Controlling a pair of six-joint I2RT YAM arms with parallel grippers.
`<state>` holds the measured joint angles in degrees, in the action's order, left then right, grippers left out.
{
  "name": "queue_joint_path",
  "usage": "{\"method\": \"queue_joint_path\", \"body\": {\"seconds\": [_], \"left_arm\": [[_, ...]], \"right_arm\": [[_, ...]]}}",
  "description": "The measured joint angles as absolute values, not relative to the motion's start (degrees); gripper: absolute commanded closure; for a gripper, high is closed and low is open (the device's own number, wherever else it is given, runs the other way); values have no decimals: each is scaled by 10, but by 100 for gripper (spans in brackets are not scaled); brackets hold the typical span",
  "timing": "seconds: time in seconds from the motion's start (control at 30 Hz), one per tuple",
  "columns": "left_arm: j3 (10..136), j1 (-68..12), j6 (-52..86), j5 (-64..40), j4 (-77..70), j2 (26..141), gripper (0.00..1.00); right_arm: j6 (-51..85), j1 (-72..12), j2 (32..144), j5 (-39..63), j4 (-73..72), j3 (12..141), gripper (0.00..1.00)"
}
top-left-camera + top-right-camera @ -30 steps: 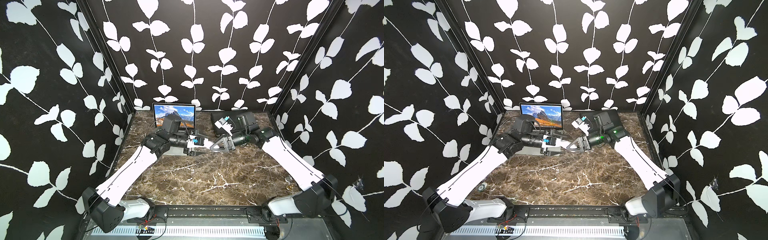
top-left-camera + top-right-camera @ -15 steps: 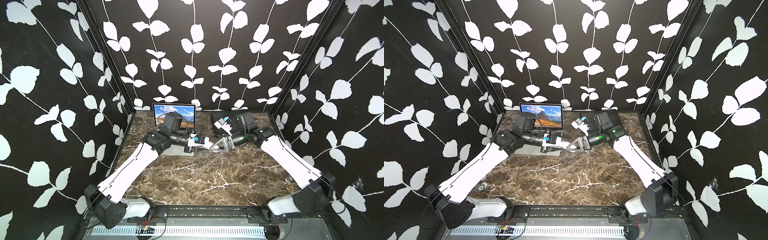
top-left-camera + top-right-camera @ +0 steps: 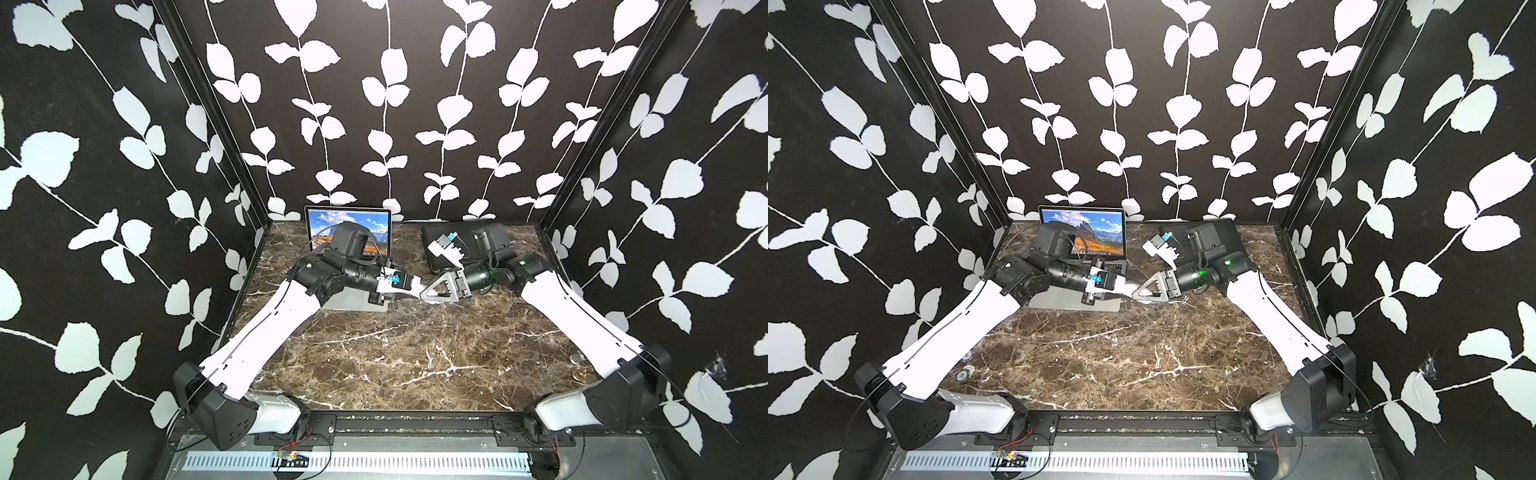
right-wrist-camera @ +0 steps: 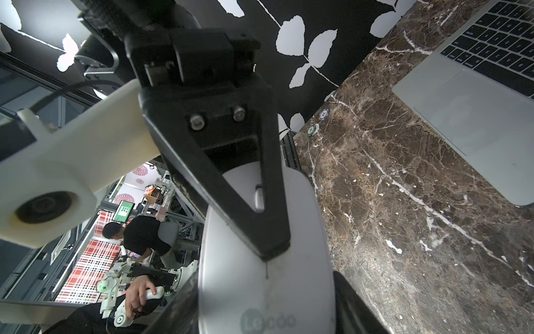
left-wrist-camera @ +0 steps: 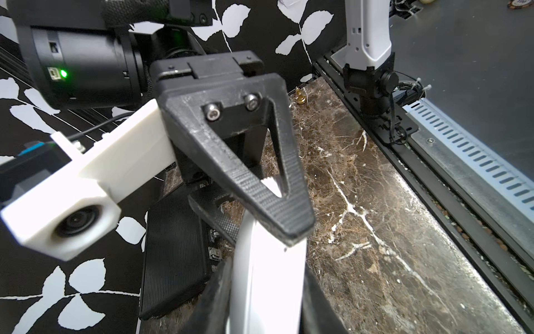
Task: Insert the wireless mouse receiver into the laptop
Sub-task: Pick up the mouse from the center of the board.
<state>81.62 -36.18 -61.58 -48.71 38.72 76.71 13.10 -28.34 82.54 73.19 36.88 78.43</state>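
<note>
The white wireless mouse hangs above the marble between both grippers, just right of the laptop's front corner. My right gripper is shut across its width, its printed logo facing that wrist camera. My left gripper comes from the laptop side and is shut on the mouse's thin edge. In both top views the mouse is only a white sliver where the left gripper meets the right gripper. The open silver laptop stands back left. The receiver is hidden.
A flat black ribbed case lies at the back right behind the right arm. Two poker chips lie by the left wall. Small brass pieces sit near the right arm's base.
My left gripper has stayed close beside the right gripper, and its jaws have closed onto the mouse. The right arm and its grip have stayed still.
</note>
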Motion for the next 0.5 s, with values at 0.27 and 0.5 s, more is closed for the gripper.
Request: {"method": "queue_joint_path", "body": {"seconds": [0.27, 0.5], "left_arm": [[816, -362, -587, -492, 387, 767, 83], [804, -362, -463, -497, 356, 768, 82]], "right_arm": [[151, -283, 822, 734, 357, 776, 34], [161, -280, 797, 687, 312, 760, 13]]}}
